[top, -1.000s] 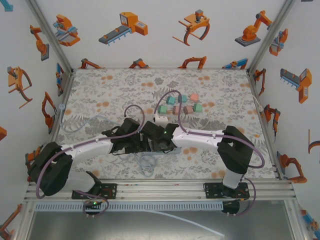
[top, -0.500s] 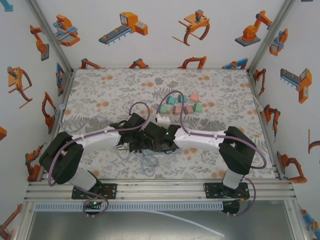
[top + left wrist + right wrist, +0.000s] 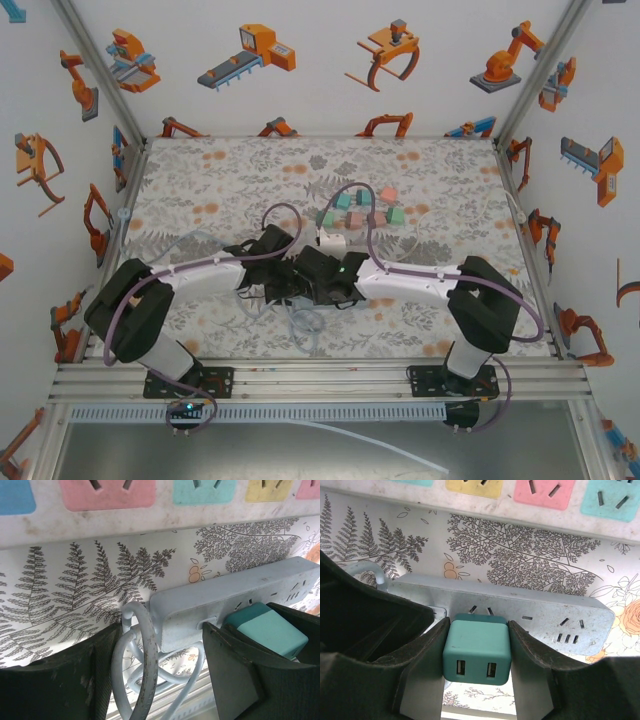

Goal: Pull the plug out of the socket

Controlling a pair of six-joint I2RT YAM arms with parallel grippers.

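Two USB ports (image 3: 461, 669) on teal plug (image 3: 477, 652); right fingers (image 3: 532, 660) clamping it.

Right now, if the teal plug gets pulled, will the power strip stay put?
The power strip looks light, so it probably lifts with the teal plug unless held. The left gripper straddles its end, which should help. Its coiled cable looks floppy.

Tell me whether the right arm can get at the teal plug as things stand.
Probably yes: the right gripper has its fingers on either side of the teal plug, seemingly touching it, with nothing between.
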